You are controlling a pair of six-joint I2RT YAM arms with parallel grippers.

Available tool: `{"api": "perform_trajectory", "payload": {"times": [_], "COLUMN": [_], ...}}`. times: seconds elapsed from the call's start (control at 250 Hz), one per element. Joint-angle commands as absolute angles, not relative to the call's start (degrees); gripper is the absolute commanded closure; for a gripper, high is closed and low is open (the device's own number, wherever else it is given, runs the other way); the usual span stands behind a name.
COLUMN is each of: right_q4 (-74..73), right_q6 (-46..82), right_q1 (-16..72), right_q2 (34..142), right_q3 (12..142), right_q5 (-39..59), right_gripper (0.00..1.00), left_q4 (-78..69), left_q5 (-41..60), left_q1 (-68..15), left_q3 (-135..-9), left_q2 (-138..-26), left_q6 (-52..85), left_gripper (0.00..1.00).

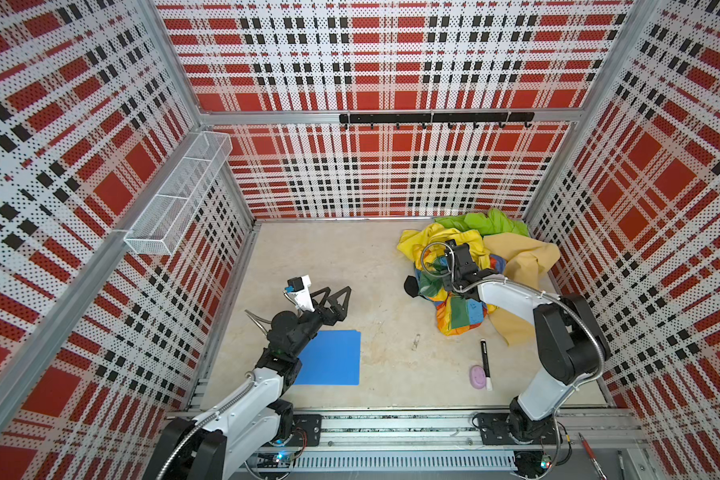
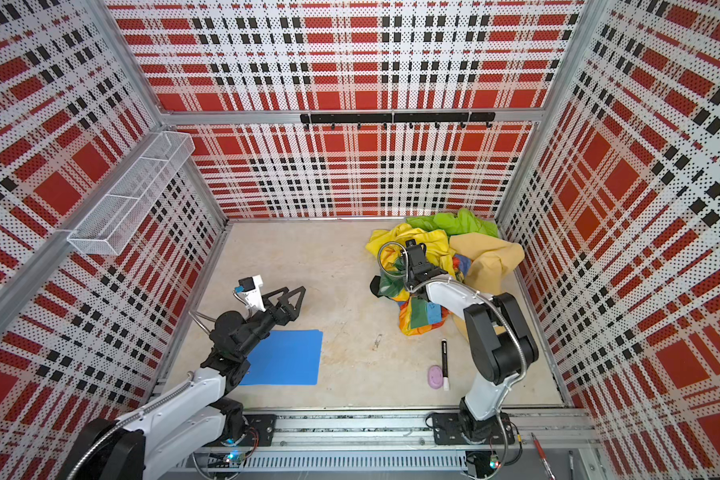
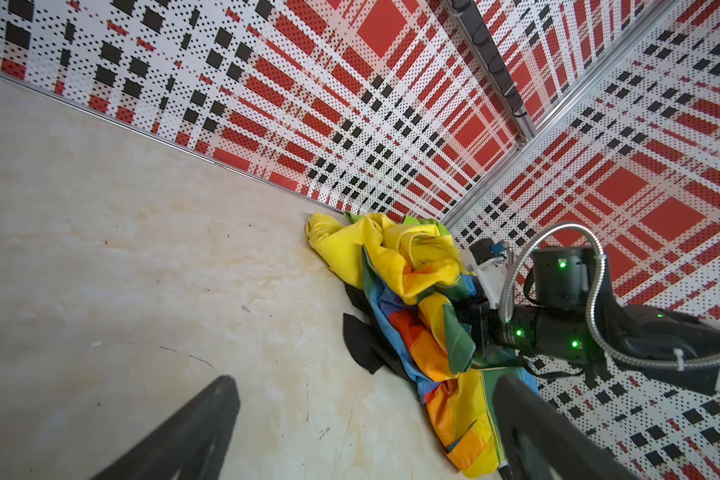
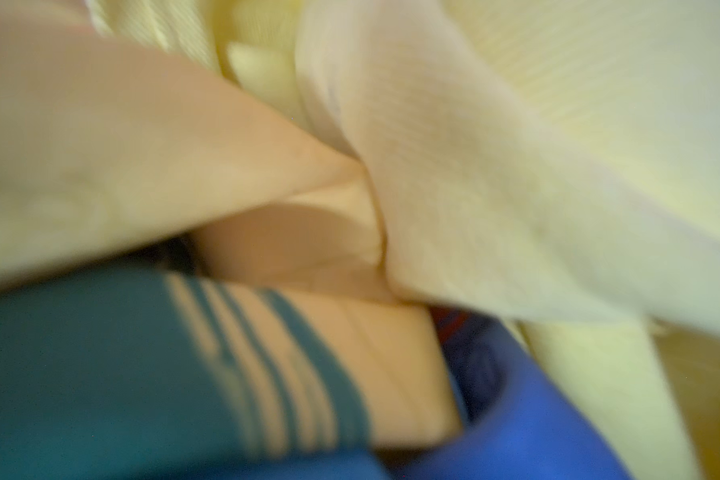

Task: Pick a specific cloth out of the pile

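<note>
RIGHT ARM DEEP IN THE HEAP: The right arm (image 1: 512, 297) stood sunk to the wrist in the pile (image 1: 516, 257) at the far right corner of the table (image 1: 350, 257). Its gripper was hidden among the folds and closed. What it pinched could not be told, as the right wrist view showed only blurred cream, teal and blue fabric.

The black cloth (image 1: 411, 286) lay under the heap. Only a dark corner showed in both top views, flat on the table at the pile's left edge and touching the rainbow-patched cloth (image 1: 462, 311). By that showing the pick was barely begun: the black cloth was not yet drawn free, and the work of pulling it clear of the bright cloths appeared to remain.

The left gripper (image 1: 336, 291) hovered wide open and empty left of centre, well apart from the pile and just beyond the far edge of a blue folder (image 1: 329, 357).

The pile pressed against the far wall and the right wall, leaving no room to pull that way. The bare middle of the table, left of the heap and nearer, offered the open space, and the black corner pointed toward it. A black marker (image 1: 485, 363) and a lilac oval object (image 1: 477, 377) lay touching on the near right, likely in the way of any drag toward that side
</note>
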State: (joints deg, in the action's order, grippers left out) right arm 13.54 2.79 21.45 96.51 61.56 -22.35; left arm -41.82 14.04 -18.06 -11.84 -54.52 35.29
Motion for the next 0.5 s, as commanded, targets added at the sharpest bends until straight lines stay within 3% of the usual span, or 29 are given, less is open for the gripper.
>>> {"api": "perform_trajectory", "payload": {"times": [0.0, 0.332, 0.496], "right_q4": [11.2, 13.7, 14.0], "right_q6": [2.5, 3.2, 5.5], "right_q1": [19.3, 13.7, 9.2], "right_q2": [91.0, 88.4, 87.0], "right_q3": [63.7, 67.4, 67.0], "right_q5": [-23.3, -24.3, -19.8], "right_gripper": [1.0, 1.0, 1.0], "left_q4": [-41.8, -41.1, -40.4], "left_q5": [13.5, 14.3, 13.7], "left_q1": [-19.0, -21.9, -23.4], "left_q3": [-13.5, -17.0, -18.1], "left_q2": [-55.3, -59.3, -59.9], "left_q6": [33.5, 31.9, 31.1], "left_gripper": [0.01, 0.01, 0.01]}}
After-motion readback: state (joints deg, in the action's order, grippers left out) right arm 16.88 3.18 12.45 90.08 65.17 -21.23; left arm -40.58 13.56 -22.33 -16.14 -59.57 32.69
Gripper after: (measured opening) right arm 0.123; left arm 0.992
